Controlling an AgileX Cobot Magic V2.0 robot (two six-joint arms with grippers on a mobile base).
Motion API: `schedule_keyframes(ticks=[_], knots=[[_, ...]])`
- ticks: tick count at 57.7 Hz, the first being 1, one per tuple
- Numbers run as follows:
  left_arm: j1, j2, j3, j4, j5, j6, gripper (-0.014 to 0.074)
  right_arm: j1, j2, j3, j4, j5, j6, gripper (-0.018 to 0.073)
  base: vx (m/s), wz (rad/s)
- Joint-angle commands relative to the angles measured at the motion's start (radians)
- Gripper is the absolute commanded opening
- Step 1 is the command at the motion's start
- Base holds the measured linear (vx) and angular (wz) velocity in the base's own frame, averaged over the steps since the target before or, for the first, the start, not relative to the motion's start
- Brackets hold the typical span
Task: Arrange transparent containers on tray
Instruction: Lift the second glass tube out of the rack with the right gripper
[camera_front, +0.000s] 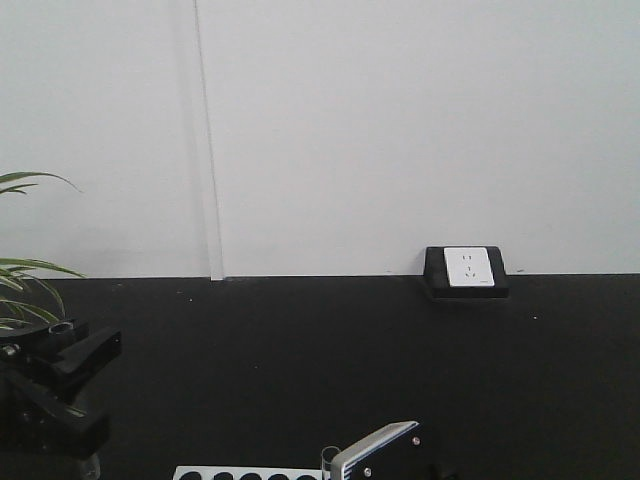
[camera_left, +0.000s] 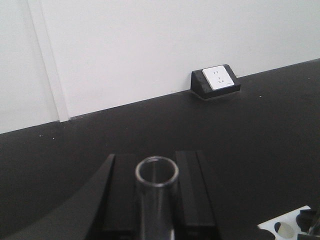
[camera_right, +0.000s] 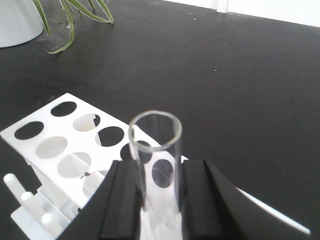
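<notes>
Test tubes sat in both grippers! The left gripper (camera_left: 152, 167) had its jaws clamped on the first tube (camera_left: 157, 200), open rim up, over the black bench (camera_left: 250, 130), with a socket box (camera_left: 216, 80) at the far wall. The right gripper (camera_right: 160, 172) pinched the second tube (camera_right: 155, 150), and the white holed rack (camera_right: 50, 145) lay just beyond it.

A socket (camera_front: 468, 268) sat mid-right against the wall (camera_front: 400, 130). Plant (camera_front: 25, 285) leaves showed at the left edge. A white rack (camera_right: 69, 135) stood lower left on the black table (camera_front: 300, 370).
</notes>
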Motion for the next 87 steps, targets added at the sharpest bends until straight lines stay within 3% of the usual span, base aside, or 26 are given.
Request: schedule_keyframes(ticks=[1,64,87], knots=[[0.001,-0.014,-0.037,-0.001,-0.085,-0.002,0.0128,-0.003,-0.031,-0.029,-0.013,-0.084,-0.016,0.0215,0.0,0.0],[0.001,-0.014,-0.037,-0.001,-0.085,-0.002,0.0128,-0.003,-0.251,-0.04,-0.004,-0.098,-0.033,0.0215,0.0,0.0],[0.001,-0.014,-0.037,-0.001,-0.085,-0.002,0.0128,-0.003,-0.341,-0.248,0.163,0.101,-0.303,0.0215,0.0,0.0]])
